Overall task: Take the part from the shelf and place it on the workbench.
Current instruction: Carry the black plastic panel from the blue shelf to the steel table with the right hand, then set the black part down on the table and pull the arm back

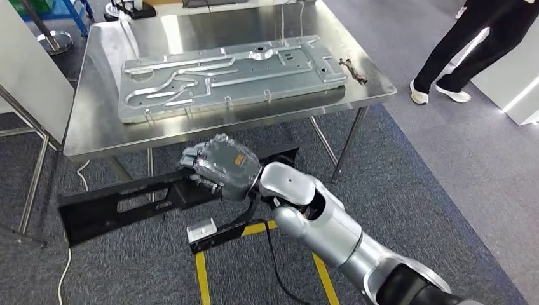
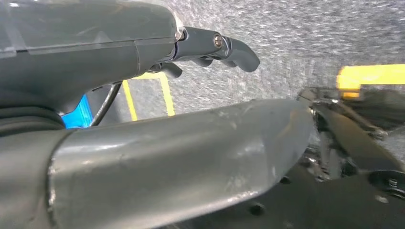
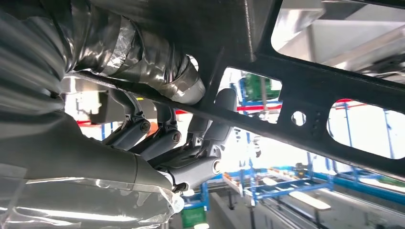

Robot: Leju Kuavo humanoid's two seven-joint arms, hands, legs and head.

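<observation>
The part is a long black metal frame with cut-outs (image 1: 121,203), held level just below the front edge of the steel workbench (image 1: 95,136). My right hand (image 1: 219,166) grips it near its middle. From below, the dark fingers (image 3: 165,136) wrap around a bar of the black frame (image 3: 305,90). My left hand (image 2: 143,143) hangs over grey carpet, its dark fingers (image 2: 224,45) spread away from the thumb with nothing between them. Some black machinery (image 2: 353,143) lies close beside that hand.
A large grey stamped metal panel (image 1: 229,76) covers most of the workbench top, with a small tool (image 1: 353,68) near the right edge. A person (image 1: 470,44) stands at the far right. Yellow floor tape (image 1: 202,273) runs below the part. A white board (image 1: 25,70) stands at left.
</observation>
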